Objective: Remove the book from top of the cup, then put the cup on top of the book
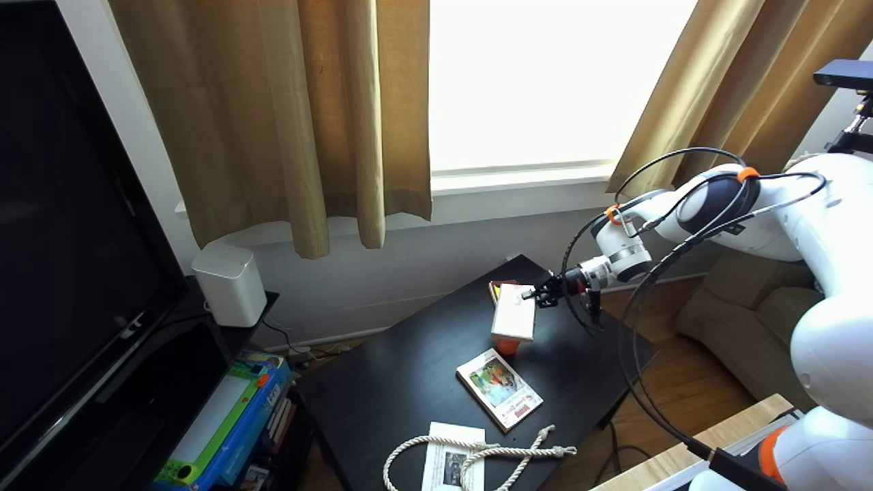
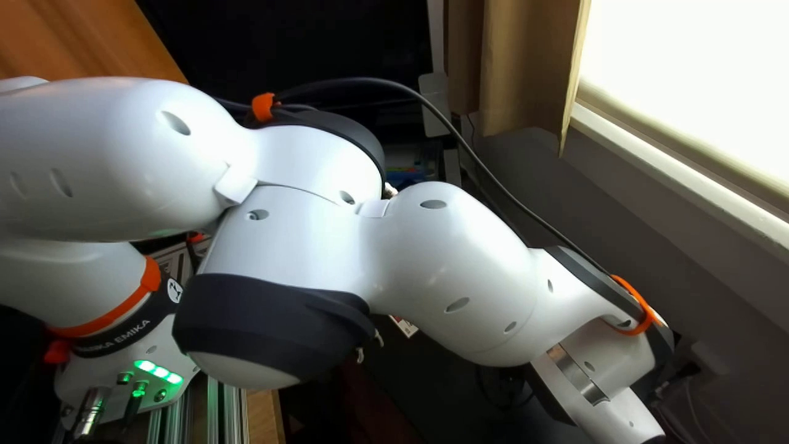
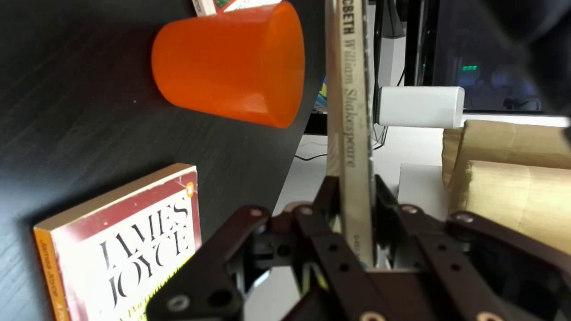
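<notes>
The book (image 1: 513, 315) is thin with a pale cover; its cream spine (image 3: 350, 120) reads Macbeth, William Shakespeare, in the wrist view. My gripper (image 1: 532, 294) is shut on one end of the book; the two fingers (image 3: 354, 177) press on its two covers in the wrist view. The orange-red cup (image 3: 209, 62) stands upright on the dark table, open end toward the book. A gap shows between the cup's rim and the book. In an exterior view the cup (image 1: 507, 347) is mostly hidden under the book. The arm hides book, cup and gripper in the remaining exterior view.
A James Joyce book (image 3: 134, 249) lies on the dark table (image 1: 389, 375) near the cup. A white-bordered booklet (image 1: 500, 389) lies on the cup's other side. Beyond it are a white sheet (image 1: 436, 464) and a rope (image 1: 525, 451). The wall and window stand behind the table.
</notes>
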Motion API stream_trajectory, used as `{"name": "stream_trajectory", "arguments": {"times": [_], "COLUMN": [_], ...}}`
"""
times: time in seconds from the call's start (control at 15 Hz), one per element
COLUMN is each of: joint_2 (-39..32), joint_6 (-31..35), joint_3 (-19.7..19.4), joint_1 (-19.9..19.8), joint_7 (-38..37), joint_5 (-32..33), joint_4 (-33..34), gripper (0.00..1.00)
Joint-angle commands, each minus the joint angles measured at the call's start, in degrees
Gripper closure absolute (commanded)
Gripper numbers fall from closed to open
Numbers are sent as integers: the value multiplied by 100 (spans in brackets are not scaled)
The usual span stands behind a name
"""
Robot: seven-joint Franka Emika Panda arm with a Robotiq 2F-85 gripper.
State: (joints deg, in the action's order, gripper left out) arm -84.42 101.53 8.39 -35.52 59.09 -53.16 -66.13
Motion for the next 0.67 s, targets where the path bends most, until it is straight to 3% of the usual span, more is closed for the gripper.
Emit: {"name": "stream_trajectory", "arguments": {"times": [0.0, 0.6], "joint_2": [328, 1049], "joint_6": [-236, -545], "joint_3": [-12, -193], "joint_1": [-285, -618], "joint_7": [134, 39], "joint_5": [-37, 27], "joint_4": [-389, -1275], "gripper": [95, 95]}}
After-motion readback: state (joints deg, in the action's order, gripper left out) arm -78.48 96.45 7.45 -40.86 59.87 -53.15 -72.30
